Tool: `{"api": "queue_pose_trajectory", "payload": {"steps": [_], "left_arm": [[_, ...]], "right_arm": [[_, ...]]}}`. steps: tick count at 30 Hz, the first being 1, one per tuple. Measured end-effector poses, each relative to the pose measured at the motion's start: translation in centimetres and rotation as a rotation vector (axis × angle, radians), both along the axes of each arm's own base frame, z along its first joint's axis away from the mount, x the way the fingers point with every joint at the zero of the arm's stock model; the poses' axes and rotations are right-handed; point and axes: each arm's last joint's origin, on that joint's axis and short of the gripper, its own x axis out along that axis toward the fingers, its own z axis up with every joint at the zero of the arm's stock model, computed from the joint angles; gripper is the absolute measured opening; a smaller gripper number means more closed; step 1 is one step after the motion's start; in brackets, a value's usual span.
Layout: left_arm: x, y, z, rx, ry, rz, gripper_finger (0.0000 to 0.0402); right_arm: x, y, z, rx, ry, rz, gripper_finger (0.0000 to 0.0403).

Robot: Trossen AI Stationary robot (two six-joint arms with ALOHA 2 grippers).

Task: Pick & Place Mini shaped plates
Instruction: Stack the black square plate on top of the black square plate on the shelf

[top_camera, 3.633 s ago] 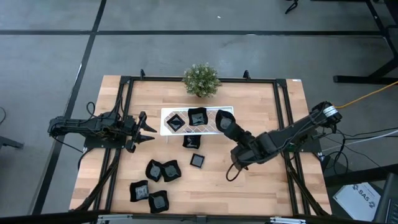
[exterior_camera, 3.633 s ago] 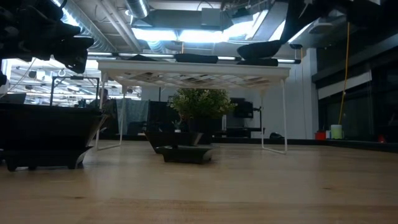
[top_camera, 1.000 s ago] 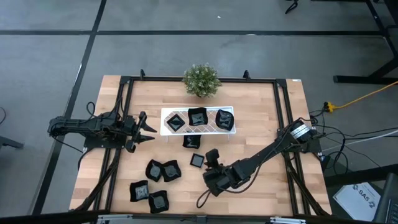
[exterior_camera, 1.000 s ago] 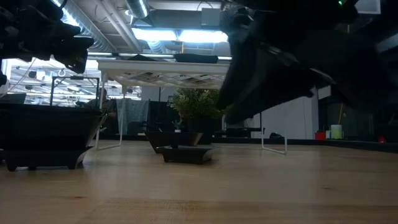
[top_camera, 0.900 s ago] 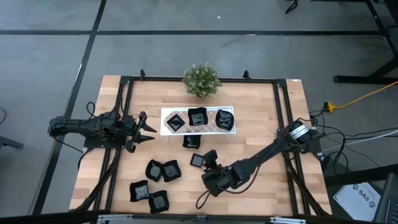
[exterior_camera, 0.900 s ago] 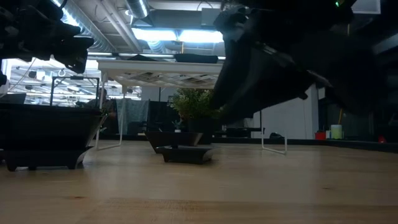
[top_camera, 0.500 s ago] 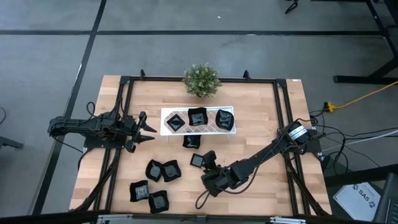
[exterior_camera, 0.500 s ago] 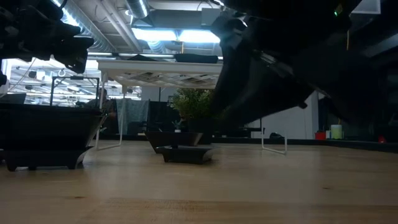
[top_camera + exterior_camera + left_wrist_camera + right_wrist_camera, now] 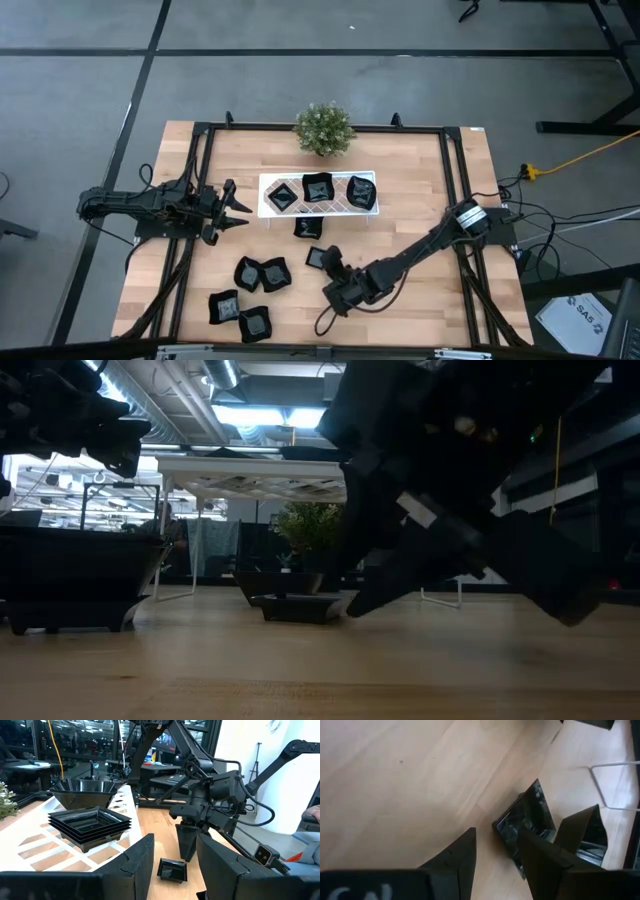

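1. Right pincer (image 9: 326, 264), fingers parted and empty, hangs low over a small square mini plate (image 9: 317, 258) on the worktop (image 9: 420, 200).
2. White tray (image 9: 318, 193) at 12 o'clock holds more than three plates.
3. Left pincer (image 9: 240, 209), fingers parted, waits at 9 o'clock.

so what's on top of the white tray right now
Black mini plates sit in three spots in a row on the tray, the left one a stack. From above, nothing else shows on it.
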Motion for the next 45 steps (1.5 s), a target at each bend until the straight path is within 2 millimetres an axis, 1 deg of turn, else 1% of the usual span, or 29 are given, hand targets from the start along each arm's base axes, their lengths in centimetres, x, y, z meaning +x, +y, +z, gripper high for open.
{"api": "queue_pose_trajectory", "payload": {"steps": [16,20,28,34,36,41,45], "left_arm": [[0.0,0.0,0.0,0.0,0.001,0.0,0.0143],[0.0,0.0,0.0,0.0,0.001,0.0,0.0143],[0.0,0.0,0.0,0.0,0.0,0.0,0.0143],[0.0,0.0,0.0,0.0,0.0,0.0,0.0143],[0.0,0.0,0.0,0.0,0.0,0.0,0.0143],[0.0,0.0,0.0,0.0,0.0,0.0,0.0143],[0.0,0.0,0.0,0.0,0.0,0.0,0.0143]], "right_arm": [[0.6,-1.5,-0.3,-0.011,0.042,-0.013,0.014],[0.6,-1.6,-0.3,-0.039,0.053,0.011,0.0118],[0.8,-1.9,-0.3,-0.044,0.053,0.008,0.0049],[0.8,-1.9,-0.3,-0.043,0.052,0.006,0.0008],[0.8,-1.8,-0.3,-0.042,0.05,0.006,0.0005],[0.9,-1.8,-0.3,-0.021,0.032,-0.012,0.001],[0.9,-1.8,-0.3,0.007,0.017,-0.042,0.0004]]}}
